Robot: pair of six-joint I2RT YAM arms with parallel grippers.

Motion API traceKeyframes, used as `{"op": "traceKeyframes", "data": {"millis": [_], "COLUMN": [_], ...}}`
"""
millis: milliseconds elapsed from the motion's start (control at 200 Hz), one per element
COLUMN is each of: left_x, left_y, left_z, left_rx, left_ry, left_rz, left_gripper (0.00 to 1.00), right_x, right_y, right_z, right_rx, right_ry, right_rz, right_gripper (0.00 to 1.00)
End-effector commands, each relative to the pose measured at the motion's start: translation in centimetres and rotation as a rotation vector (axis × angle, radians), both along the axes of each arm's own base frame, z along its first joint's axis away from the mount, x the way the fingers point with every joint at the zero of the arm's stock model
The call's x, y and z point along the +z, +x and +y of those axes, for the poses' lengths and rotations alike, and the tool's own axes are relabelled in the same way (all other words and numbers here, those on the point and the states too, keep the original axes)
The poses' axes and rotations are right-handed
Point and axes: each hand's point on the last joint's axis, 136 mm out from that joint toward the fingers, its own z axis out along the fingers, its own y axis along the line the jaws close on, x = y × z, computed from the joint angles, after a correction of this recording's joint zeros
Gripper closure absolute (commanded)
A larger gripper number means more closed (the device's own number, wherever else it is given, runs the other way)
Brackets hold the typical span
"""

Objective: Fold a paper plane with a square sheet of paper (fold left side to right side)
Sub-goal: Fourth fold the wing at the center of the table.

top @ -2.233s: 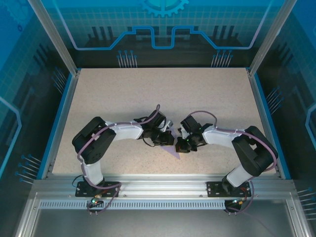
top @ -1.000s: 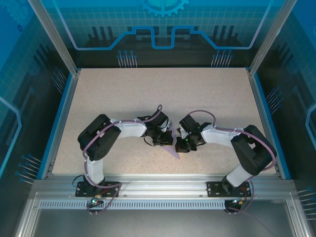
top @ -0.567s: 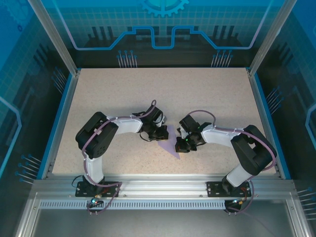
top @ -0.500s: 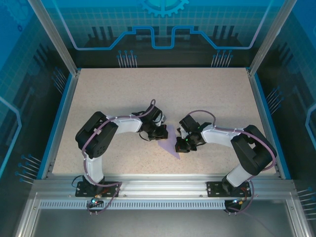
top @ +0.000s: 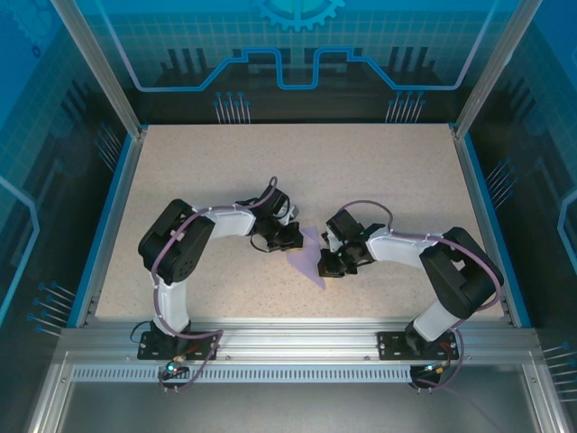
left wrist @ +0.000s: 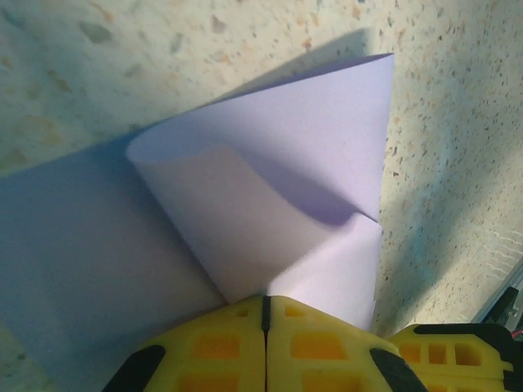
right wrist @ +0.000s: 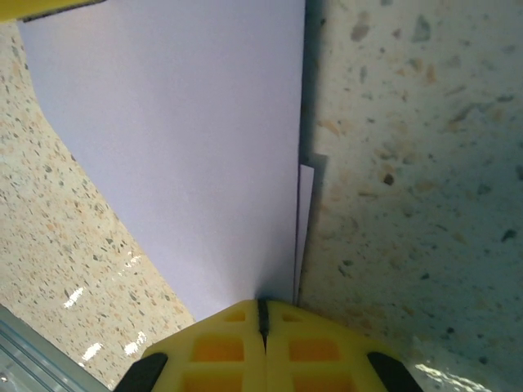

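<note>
- Top: left gripper (top: 291,242) and right gripper (top: 328,268) face each other, with the paper (top: 309,263) between them.
- Left wrist: jaws pinch a curled-over flap with no crease in it, so I'd say we're mid-fold.
- Right wrist: jaws are clamped on the paper's edge. Next up is probably laying the flap flat and pressing it.

bright even overhead light, soft shadow under the curled paper (left wrist: 286,147), glare specks on the table (right wrist: 82,245), close edges blurred
</note>
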Motion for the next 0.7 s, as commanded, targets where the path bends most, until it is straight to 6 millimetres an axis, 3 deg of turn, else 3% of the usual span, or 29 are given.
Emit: {"op": "traceKeyframes", "data": {"millis": [0, 695], "left_x": [-2.1, -1.8], "left_y": [3.9, 8.1], "left_z": [4.2, 5.4], "left_rx": [0.118, 0.192], "left_ry": [0.139, 0.122], "left_rz": [-0.060, -0.067], "left_gripper": [0.93, 0.91], "right_x": [-4.4, -5.0], "right_y": [-5.1, -5.7], "right_z": [-5.1, -5.2], "right_rx": [0.019, 0.034], "right_ry": [-0.257, -0.266], "right_rz": [0.173, 0.202], "right_gripper": [1.00, 1.00]}}
